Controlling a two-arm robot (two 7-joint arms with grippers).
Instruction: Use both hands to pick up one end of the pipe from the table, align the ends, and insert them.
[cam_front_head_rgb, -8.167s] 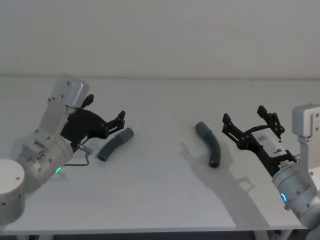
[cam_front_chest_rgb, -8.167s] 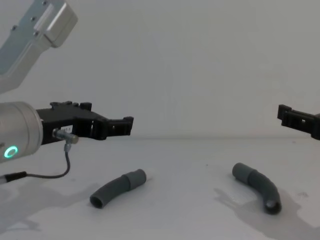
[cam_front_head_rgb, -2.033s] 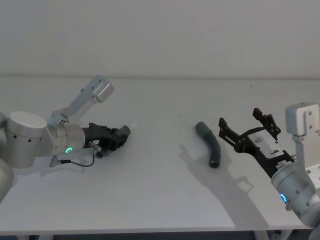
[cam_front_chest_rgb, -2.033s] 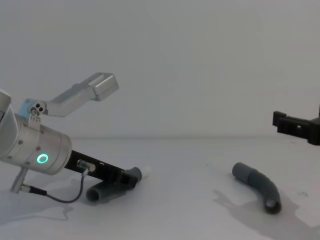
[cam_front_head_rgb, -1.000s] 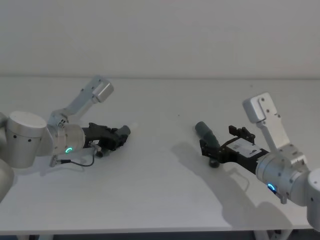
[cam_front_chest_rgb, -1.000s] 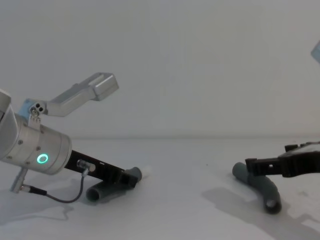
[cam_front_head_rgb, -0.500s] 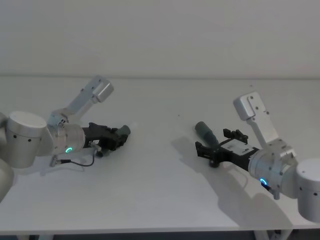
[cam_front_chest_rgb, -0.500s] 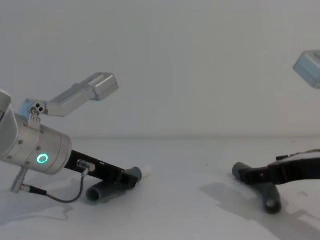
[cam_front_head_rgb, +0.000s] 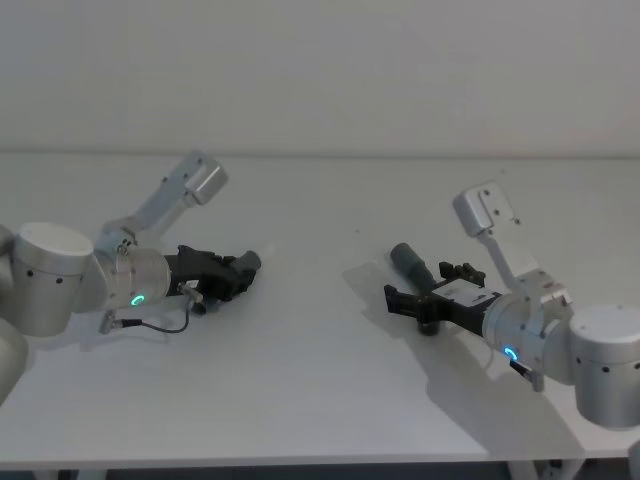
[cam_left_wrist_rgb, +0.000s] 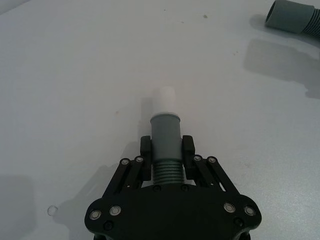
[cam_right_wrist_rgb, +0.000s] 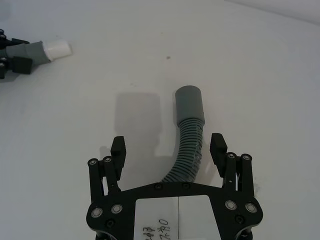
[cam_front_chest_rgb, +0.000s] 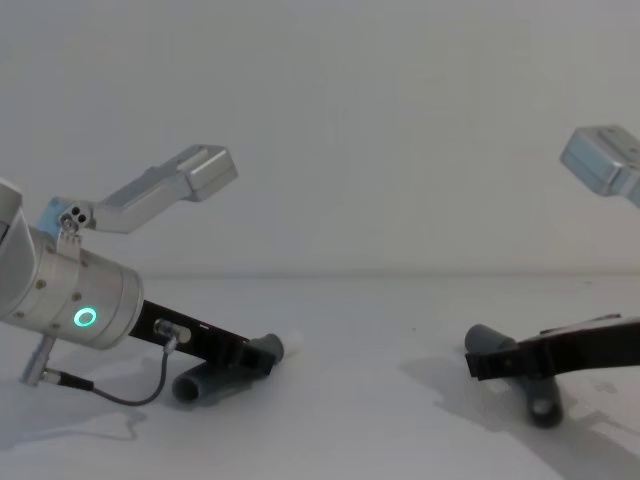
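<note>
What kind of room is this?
Probably a robot test lab: a plain matte white table, a blank white wall, and a robot whose black two-fingered left gripper clamps a white-tipped grey pipe piece while its open right gripper straddles another curved dark-grey piece.

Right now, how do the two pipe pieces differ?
The white-tipped piece is clamped in the left gripper; the plain grey piece lies free on the table, straddled by the open right gripper. The former's end is white, the latter's grey. Both are ribbed grey tubes.

The white-tipped pipe piece (cam_left_wrist_rgb: 165, 135) lies left, plain grey piece (cam_right_wrist_rgb: 189, 135) right.
</note>
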